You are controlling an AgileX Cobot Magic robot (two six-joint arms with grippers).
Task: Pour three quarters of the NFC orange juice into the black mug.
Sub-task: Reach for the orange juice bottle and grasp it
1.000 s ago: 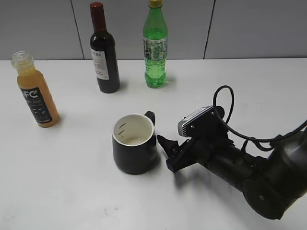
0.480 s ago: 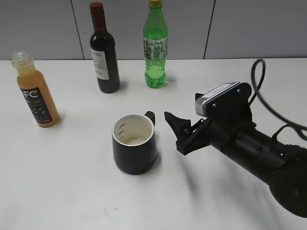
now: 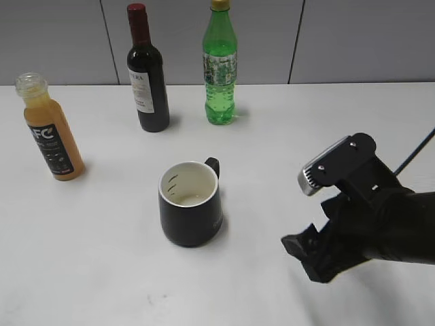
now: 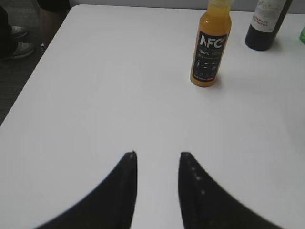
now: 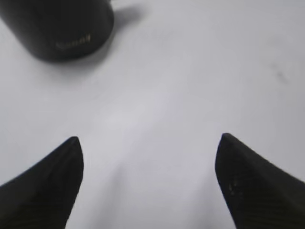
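Note:
The NFC orange juice (image 3: 51,132) stands upright and uncapped at the table's left; it also shows in the left wrist view (image 4: 210,47), well ahead of my left gripper (image 4: 157,155), which is open and empty. The black mug (image 3: 190,210) stands mid-table with its handle to the back right, and a trace of liquid shows on its cream inside. Its lower wall shows at the top left of the right wrist view (image 5: 57,28). My right gripper (image 3: 302,248) is open wide and empty (image 5: 147,138), low over the table to the front right of the mug.
A dark wine bottle with a red cap (image 3: 148,75) and a green soda bottle (image 3: 219,64) stand at the back. The wine bottle's base shows in the left wrist view (image 4: 267,24). The table's left edge (image 4: 28,90) drops to the floor.
My right arm has drawn back from beside the mug's handle, moving right and toward the front of the table. The bottles and the mug have not moved.

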